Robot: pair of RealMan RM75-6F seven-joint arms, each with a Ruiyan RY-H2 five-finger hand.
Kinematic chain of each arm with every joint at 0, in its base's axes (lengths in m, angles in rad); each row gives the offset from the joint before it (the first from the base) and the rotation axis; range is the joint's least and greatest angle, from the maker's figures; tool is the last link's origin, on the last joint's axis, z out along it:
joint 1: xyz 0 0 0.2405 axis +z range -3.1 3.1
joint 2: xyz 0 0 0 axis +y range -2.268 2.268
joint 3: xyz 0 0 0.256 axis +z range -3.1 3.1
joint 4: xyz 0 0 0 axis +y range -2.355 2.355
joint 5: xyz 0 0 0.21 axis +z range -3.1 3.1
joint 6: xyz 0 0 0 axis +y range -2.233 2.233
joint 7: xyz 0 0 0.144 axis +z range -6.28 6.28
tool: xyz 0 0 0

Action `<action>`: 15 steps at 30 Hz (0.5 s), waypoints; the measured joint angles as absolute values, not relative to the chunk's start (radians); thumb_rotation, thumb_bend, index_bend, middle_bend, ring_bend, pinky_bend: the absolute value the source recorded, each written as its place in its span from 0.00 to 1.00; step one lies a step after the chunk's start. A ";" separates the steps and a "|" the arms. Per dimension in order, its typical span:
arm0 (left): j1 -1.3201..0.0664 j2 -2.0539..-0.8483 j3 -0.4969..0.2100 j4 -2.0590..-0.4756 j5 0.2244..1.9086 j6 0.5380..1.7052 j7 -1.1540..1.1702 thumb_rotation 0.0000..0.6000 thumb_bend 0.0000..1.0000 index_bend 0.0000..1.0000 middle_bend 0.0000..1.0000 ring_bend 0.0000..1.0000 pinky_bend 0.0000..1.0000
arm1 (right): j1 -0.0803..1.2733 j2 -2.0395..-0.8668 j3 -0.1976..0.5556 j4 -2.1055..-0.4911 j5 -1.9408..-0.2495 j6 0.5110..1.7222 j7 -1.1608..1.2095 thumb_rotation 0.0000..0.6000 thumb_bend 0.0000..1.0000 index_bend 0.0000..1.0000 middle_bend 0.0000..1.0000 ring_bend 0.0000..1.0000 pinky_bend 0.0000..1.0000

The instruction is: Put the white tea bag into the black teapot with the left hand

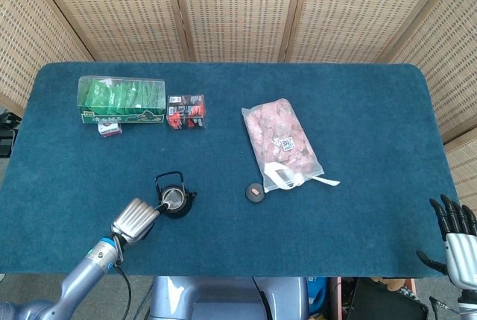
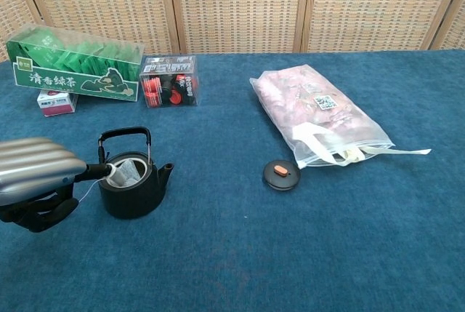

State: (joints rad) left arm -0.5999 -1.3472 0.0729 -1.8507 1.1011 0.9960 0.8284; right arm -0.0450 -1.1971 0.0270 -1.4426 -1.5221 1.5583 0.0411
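White paper tea bag (image 2: pixel 128 172) is sitting inside mouth of small black round teapot (image 2: pixel 135 190), upper edge showing at rim. Thin string is trailing over rim toward silver-backed left hand (image 2: pixel 33 177); whether string is being pinched cannot be told, fingers being hidden beneath. Bag is judged nearly placed. String should be released cleanly, hand being drawn off sideways so bag is not dragged out and looped handle (image 2: pixel 125 134) is not being knocked. Right hand (image 1: pixel 452 239) is held still above table height by table edge, fingers spread, nothing held.
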 measured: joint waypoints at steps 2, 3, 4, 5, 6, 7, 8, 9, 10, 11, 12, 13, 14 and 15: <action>-0.607 -1.352 0.068 -1.846 1.084 0.995 0.830 1.00 0.68 0.14 0.92 0.82 0.72 | -0.046 -1.197 0.027 -1.443 -1.522 1.561 0.041 1.00 0.14 0.03 0.06 0.00 0.00; -0.609 -1.353 0.066 -1.846 1.079 0.995 0.829 1.00 0.68 0.14 0.91 0.82 0.72 | -0.047 -1.197 0.027 -1.443 -1.522 1.562 0.041 1.00 0.14 0.03 0.06 0.00 0.00; -0.610 -1.354 0.064 -1.846 1.079 0.998 0.825 1.00 0.68 0.14 0.91 0.82 0.72 | -0.047 -1.197 0.028 -1.443 -1.522 1.563 0.041 1.00 0.14 0.03 0.06 0.00 0.00; -0.609 -1.353 0.063 -1.846 1.084 1.002 0.820 1.00 0.68 0.14 0.90 0.82 0.72 | -0.048 -1.196 0.028 -1.443 -1.521 1.563 0.041 1.00 0.14 0.03 0.06 0.00 0.00; -0.608 -1.353 0.062 -1.847 1.092 1.007 0.813 1.00 0.68 0.14 0.89 0.81 0.72 | -0.049 -1.196 0.028 -1.443 -1.521 1.563 0.041 1.00 0.14 0.03 0.06 0.00 0.00; -0.606 -1.351 0.061 -1.848 1.107 1.014 0.802 1.00 0.68 0.14 0.89 0.81 0.72 | -0.049 -1.196 0.028 -1.443 -1.521 1.564 0.041 1.00 0.14 0.03 0.06 0.00 0.00; -0.603 -1.349 0.061 -1.850 1.120 1.021 0.792 1.00 0.68 0.13 0.88 0.80 0.72 | -0.048 -1.196 0.028 -1.443 -1.522 1.564 0.041 1.00 0.14 0.03 0.06 0.00 0.00; -0.600 -1.346 0.062 -1.852 1.134 1.028 0.781 1.00 0.68 0.13 0.87 0.80 0.71 | -0.048 -1.196 0.028 -1.443 -1.523 1.564 0.041 1.00 0.14 0.03 0.06 0.00 0.00; -0.596 -1.341 0.063 -1.856 1.153 1.039 0.768 1.00 0.68 0.13 0.86 0.79 0.71 | -0.047 -1.196 0.028 -1.443 -1.524 1.563 0.041 1.00 0.14 0.03 0.06 0.00 0.00; -0.591 -1.336 0.064 -1.860 1.169 1.048 0.758 1.00 0.68 0.13 0.85 0.78 0.71 | -0.045 -1.196 0.028 -1.443 -1.526 1.562 0.041 1.00 0.14 0.03 0.06 0.00 0.00; -0.587 -1.330 0.066 -1.865 1.186 1.058 0.747 1.00 0.68 0.13 0.84 0.77 0.70 | -0.044 -1.197 0.028 -1.443 -1.527 1.562 0.041 1.00 0.14 0.03 0.06 0.00 0.00; -0.580 -1.321 0.069 -1.871 1.207 1.070 0.732 1.00 0.68 0.12 0.83 0.76 0.70 | -0.043 -1.197 0.029 -1.444 -1.528 1.561 0.040 1.00 0.14 0.03 0.06 0.00 0.00; -0.575 -1.314 0.071 -1.875 1.222 1.079 0.720 1.00 0.68 0.12 0.82 0.75 0.70 | -0.043 -1.197 0.029 -1.444 -1.528 1.561 0.040 1.00 0.14 0.03 0.06 0.00 0.00; -0.569 -1.307 0.073 -1.879 1.237 1.089 0.710 1.00 0.68 0.12 0.80 0.74 0.69 | -0.042 -1.197 0.029 -1.444 -1.529 1.561 0.040 1.00 0.14 0.03 0.06 0.00 0.00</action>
